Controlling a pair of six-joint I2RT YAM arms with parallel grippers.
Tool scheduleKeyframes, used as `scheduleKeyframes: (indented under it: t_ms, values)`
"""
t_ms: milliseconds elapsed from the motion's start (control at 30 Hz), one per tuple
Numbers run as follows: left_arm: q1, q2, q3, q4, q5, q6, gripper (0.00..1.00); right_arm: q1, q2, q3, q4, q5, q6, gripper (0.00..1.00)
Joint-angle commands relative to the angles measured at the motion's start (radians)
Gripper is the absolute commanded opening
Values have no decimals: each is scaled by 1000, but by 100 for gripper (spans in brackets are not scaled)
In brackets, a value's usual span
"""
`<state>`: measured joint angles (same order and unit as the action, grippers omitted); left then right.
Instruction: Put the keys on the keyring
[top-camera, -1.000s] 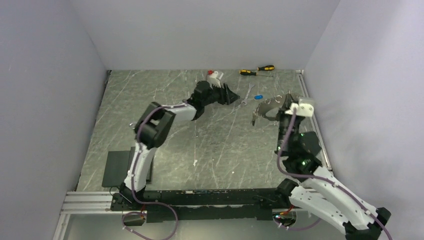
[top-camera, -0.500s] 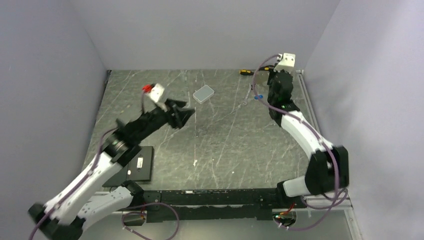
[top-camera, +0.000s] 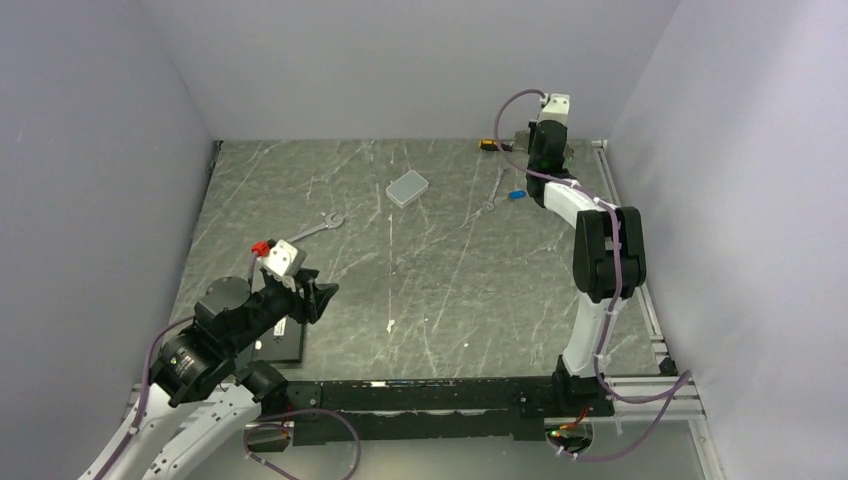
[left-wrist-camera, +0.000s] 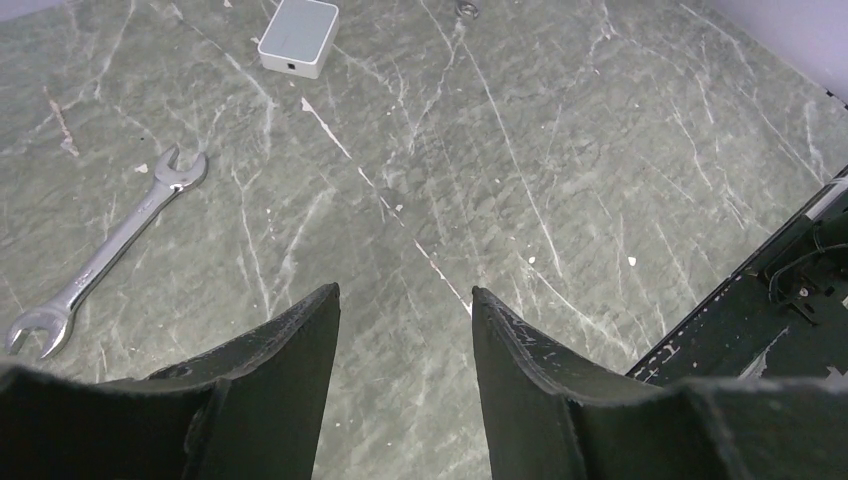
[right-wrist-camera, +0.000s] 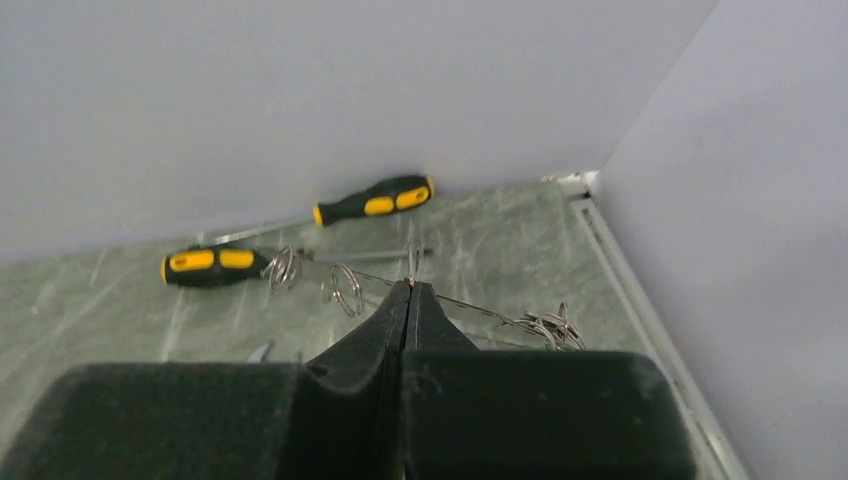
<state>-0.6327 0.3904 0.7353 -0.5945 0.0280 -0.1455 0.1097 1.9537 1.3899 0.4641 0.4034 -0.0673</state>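
Note:
My right gripper is in the far right corner of the table, well above it, with its jaws pressed together. Their tips pinch the keyring, a thin silvery chain-like loop held up above the table. Small split rings hang on it at the left and bunch at the right. A blue key lies on the table just left of that arm. The green and black keys are not visible. My left gripper is open and empty, hovering near the front left.
Two yellow-and-black screwdrivers lie against the back wall. A silver wrench lies left of centre, another by the blue key. A grey box sits mid-back. A black pad lies front left.
My left arm has pulled back from the table's far middle to the front left, uncovering the grey box. My right arm has swung into the far right corner.

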Motion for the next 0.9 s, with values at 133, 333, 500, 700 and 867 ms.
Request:
scheduleKeyframes:
  t_ms: [133,333,500,700,867]
  values:
    - [-2,3,11,-7,-2,26,56,15,-54,-193,119,-73,54,0]
    - [-2,-17,12,-10,-1,24,56,36,-205,-350,38,-93,65,0]
    - [-1,-55,12,-13,-10,24,56,64,-322,-458,-16,-100,105,0]
    - [-2,-89,11,-16,-6,23,56,98,-357,-520,-67,-131,143,0]
    - [-1,-107,12,-21,-8,19,56,144,-395,-557,-89,-121,130,0]
